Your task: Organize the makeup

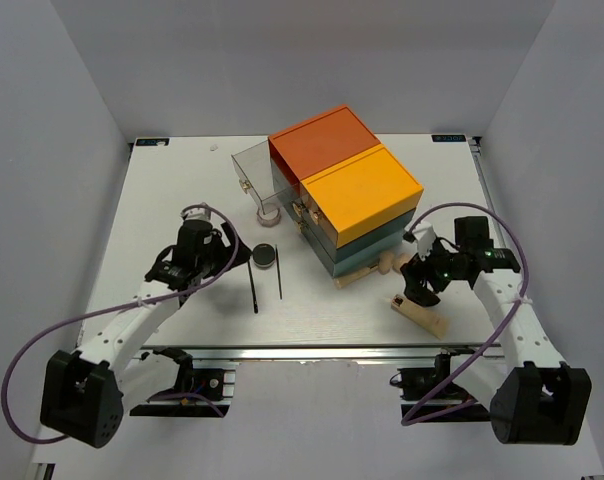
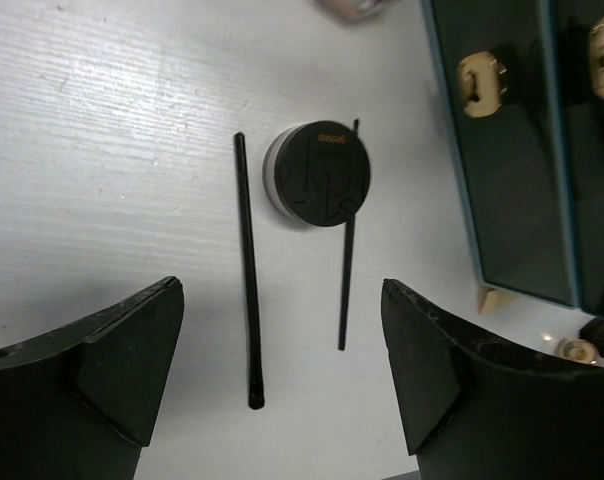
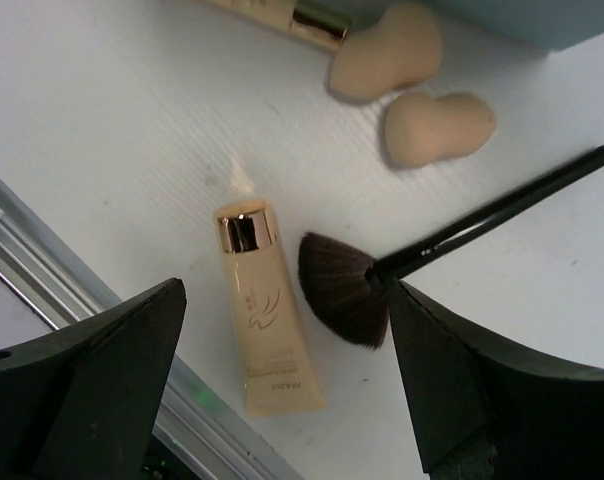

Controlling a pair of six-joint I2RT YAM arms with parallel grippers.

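Note:
A round black compact (image 2: 317,175) lies on the white table between two thin black sticks (image 2: 248,270) (image 2: 346,270). My left gripper (image 2: 282,370) hangs open above the sticks' near ends, holding nothing. A pinkish jar (image 1: 269,212) stands beyond the compact. A beige tube (image 3: 267,310) with a gold cap and a black flared brush (image 3: 347,285) lie side by side under my open right gripper (image 3: 287,380). The brush's neck sits by the right finger (image 3: 452,360). Two beige sponges (image 3: 387,50) (image 3: 439,127) rest farther off, beside another beige tube (image 3: 282,12).
The orange, yellow and teal drawer box (image 1: 362,190) stands in the middle of the table, with gold knobs (image 2: 480,80) on its teal front. A clear drawer (image 1: 254,172) sticks out at its left. The table's metal front rail (image 3: 52,270) runs close to the tube.

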